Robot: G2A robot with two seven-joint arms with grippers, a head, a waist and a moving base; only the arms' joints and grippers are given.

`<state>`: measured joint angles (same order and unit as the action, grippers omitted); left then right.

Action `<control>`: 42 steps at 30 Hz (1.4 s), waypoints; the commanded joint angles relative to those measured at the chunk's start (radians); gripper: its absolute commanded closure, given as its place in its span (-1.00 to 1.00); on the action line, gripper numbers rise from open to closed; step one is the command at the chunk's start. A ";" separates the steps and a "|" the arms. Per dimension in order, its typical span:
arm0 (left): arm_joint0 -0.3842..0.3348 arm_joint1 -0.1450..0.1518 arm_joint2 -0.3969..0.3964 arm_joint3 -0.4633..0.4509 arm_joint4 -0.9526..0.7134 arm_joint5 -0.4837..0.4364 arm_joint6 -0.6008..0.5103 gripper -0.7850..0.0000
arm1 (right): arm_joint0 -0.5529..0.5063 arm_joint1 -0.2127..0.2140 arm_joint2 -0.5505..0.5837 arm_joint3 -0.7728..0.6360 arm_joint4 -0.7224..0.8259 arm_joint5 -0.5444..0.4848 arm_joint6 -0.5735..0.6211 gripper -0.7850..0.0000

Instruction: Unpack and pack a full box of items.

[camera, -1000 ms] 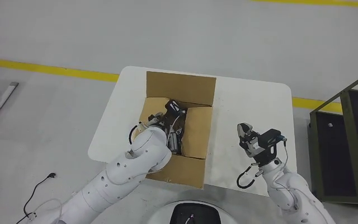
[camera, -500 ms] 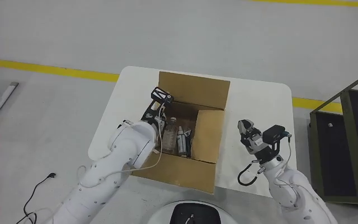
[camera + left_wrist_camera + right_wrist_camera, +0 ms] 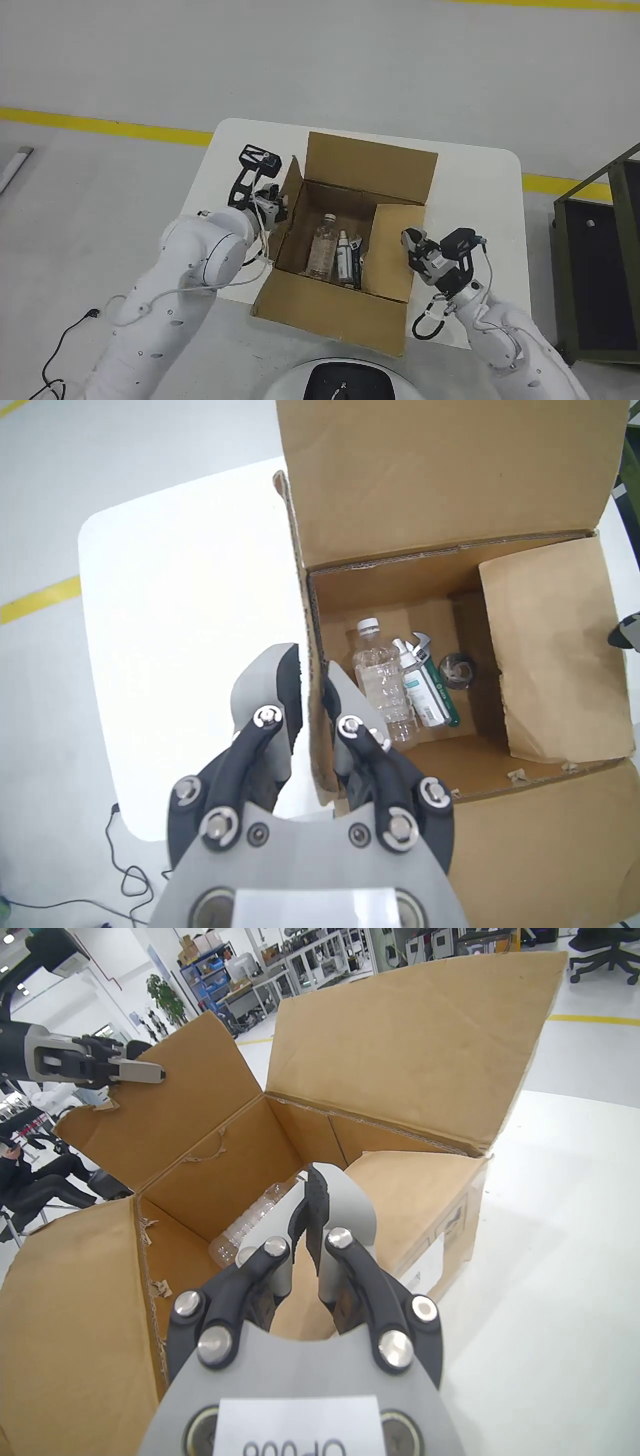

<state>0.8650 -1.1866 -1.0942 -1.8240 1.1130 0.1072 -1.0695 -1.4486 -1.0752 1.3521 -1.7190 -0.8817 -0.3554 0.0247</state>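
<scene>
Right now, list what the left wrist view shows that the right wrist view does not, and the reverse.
From the left wrist: the box floor, with a small white bottle, a green-handled wrench and a round metal part.
From the right wrist: workshop benches behind the box.
In both: the cardboard box, the clear bottle in it, the right hand over the inward-folded flap, the white table, and the left hand shut on the side flap.
</scene>
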 commanded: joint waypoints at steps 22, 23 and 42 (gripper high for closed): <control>0.069 0.000 0.024 0.177 0.377 -0.042 -0.007 -1.00 | 0.004 -0.012 0.014 -0.003 0.003 0.018 -0.019 1.00; 0.068 -0.001 0.024 0.178 0.378 -0.042 -0.006 -1.00 | 0.002 -0.014 0.020 -0.009 0.022 0.025 -0.042 1.00; 0.113 0.002 -0.134 -0.064 0.305 -0.079 0.031 -1.00 | 0.003 -0.033 0.034 0.101 0.009 0.139 -0.064 1.00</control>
<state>0.9760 -1.1850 -1.2241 -1.8780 1.4189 0.0313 -1.0368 -1.4554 -1.1062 1.4049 -1.6293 -0.8691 -0.2080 -0.0415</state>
